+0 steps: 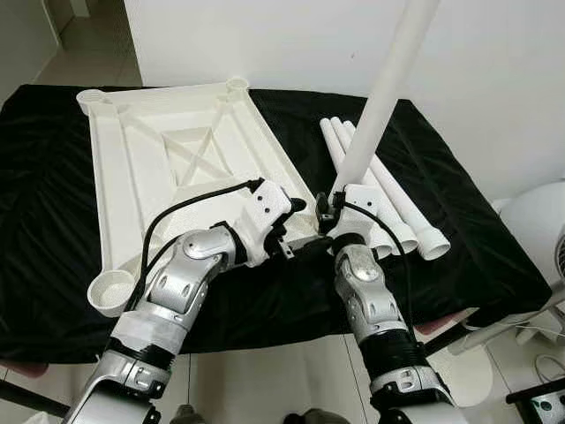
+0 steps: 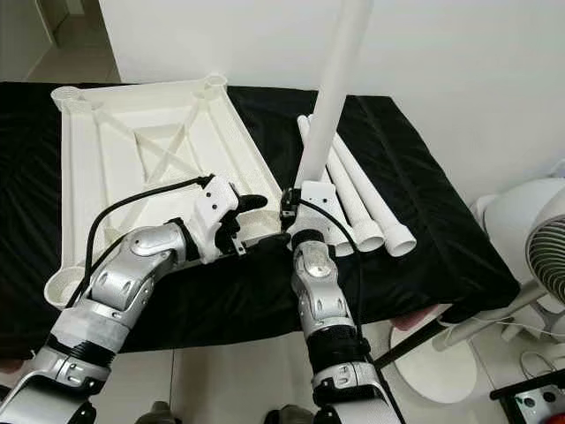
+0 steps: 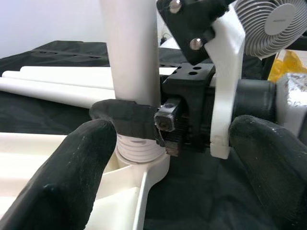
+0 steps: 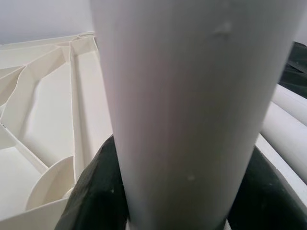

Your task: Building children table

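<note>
The white table top (image 1: 177, 150) lies upside down on a black cloth (image 1: 53, 203). A white leg (image 1: 384, 97) stands upright in the top's near right corner socket (image 3: 144, 165), threads showing just above the socket. My right gripper (image 1: 340, 201) is shut on this leg low down; the black fingers (image 4: 96, 191) wrap both sides of the leg (image 4: 192, 96). My left gripper (image 1: 300, 228) is open beside that corner, one finger (image 3: 72, 177) resting near the top's rim, not touching the leg. Three loose legs (image 1: 397, 199) lie to the right.
An empty corner socket (image 1: 113, 290) sits at the near left of the top. A white fan (image 1: 538, 221) stands on the floor to the right, past the cloth's edge. A white wall runs close behind the work surface.
</note>
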`<state>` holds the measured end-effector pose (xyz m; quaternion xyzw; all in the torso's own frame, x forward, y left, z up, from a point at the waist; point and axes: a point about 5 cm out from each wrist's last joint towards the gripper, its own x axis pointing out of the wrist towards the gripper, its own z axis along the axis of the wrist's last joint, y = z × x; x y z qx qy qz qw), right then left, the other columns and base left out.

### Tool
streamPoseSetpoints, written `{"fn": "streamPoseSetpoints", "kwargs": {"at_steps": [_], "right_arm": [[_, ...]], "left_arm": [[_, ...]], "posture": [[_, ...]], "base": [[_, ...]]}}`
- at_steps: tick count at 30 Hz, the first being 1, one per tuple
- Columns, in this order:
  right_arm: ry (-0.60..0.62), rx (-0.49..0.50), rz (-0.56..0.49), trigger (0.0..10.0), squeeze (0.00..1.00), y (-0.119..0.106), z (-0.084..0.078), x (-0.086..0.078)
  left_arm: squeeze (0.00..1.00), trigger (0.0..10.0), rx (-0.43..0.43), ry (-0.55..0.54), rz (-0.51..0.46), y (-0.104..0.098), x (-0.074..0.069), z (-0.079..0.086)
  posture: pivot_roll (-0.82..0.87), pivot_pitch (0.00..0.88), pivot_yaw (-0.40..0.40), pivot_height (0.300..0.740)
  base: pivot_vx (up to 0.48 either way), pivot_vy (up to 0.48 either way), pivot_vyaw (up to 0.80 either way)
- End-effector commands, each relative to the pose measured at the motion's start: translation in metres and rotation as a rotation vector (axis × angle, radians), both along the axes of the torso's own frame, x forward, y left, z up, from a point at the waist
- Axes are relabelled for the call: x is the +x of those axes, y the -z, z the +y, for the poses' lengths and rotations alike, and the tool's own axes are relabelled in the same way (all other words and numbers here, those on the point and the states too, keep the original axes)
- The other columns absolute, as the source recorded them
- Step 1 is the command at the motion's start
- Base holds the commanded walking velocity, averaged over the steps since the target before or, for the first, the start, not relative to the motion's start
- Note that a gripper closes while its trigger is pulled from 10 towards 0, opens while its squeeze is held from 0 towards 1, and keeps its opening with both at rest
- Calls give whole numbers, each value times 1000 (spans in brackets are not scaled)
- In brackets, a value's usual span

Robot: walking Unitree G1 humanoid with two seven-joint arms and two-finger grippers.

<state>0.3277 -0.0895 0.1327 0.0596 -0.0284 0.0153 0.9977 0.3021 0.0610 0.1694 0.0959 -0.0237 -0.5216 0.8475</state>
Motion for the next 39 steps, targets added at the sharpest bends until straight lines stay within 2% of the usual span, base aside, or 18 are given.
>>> {"fn": "streamPoseSetpoints", "kwargs": {"at_steps": [1, 3, 4, 8, 10, 14, 17, 18, 20, 22, 23, 28, 33, 34, 36, 37, 38, 39], "right_arm": [[18, -2, -1, 10000, 514, -3, 1, -1], [21, -6, -1, 10000, 514, -3, 0, -1], [3, -2, -21, 10000, 1000, -6, -7, -1], [-87, 34, -45, 10000, 1000, -8, -26, -4], [-108, 32, -47, 10000, 1000, -8, -30, -5], [-202, -45, -61, 10000, 1000, -8, -51, -7], [-242, -91, -66, 10000, 1000, -8, -56, -7], [-288, -113, -58, 10000, 0, -5, -58, -6], [-288, -113, -58, 10000, 0, -5, -58, -6], [-377, -148, -46, 10000, 0, -2, -58, -2], [-377, -148, -46, 10000, 0, -2, -58, -2], [-517, -183, -48, 10000, 0, -3, -47, 8], [-578, -188, -36, 10000, 0, -2, -40, 13], [-601, -199, -28, 3255, 0, -2, -37, 16], [-601, -199, -28, 3255, 0, -2, -37, 16], [-608, -198, -23, 1922, 0, -1, -36, 17], [-614, -195, -21, 0, 0, 0, -36, 18], [-614, -195, -21, 0, 0, 0, -36, 18]], "left_arm": [[0, 10000, -7, 12, 12, 1, -1, -2], [0, 10000, -6, 12, 11, 1, -1, -2], [0, 10000, -3, 15, 8, 1, -1, -1], [0, 10000, 1, 24, 3, 1, -2, 0], [0, 10000, 1, 26, 2, 1, -3, 0], [0, 10000, 0, 39, 0, 1, -4, -2], [0, 10000, 3, 44, 0, 1, -4, -2], [0, 10000, 10, 54, -9, 1, -4, -2], [0, 10000, 10, 54, -9, 1, -4, -2], [0, 10000, 17, 69, -21, 0, -5, -3], [0, 10000, 17, 69, -21, 0, -5, -3], [0, 10000, 15, 75, -18, -1, -5, -5], [0, 10000, 15, 74, -20, -2, -5, -5], [0, 10000, 13, 71, -21, -2, -4, -5], [0, 10000, 13, 71, -21, -2, -4, -5], [0, 10000, 12, 71, -22, -2, -4, -5], [0, 10000, 12, 71, -23, -2, -5, -5], [0, 10000, 12, 71, -23, -2, -5, -5]], "posture": [[45, 0, -77, 740], [45, 0, -77, 740], [46, 0, -76, 740], [45, 0, -75, 740], [45, 0, -75, 740], [45, 0, -71, 740], [42, 0, -67, 740], [42, 0, -67, 740], [42, 0, -67, 740], [44, 0, -62, 740], [44, 0, -62, 740], [57, 0, -60, 740], [61, 0, -60, 740], [63, 0, -64, 740], [63, 0, -64, 740], [64, 0, -66, 740], [64, 0, -66, 740], [64, 0, -66, 740]], "base": [[0, 0, 0], [0, 0, 0], [0, 0, 0], [0, 0, 0], [0, 0, 0], [0, 0, 0], [0, 0, 0], [0, 0, 0], [0, 0, 0], [0, 0, 0], [0, 0, 0], [0, 0, 0], [0, 0, 0], [0, 0, 0], [0, 0, 0], [0, 0, 0], [0, 0, 0], [0, 0, 0]]}}
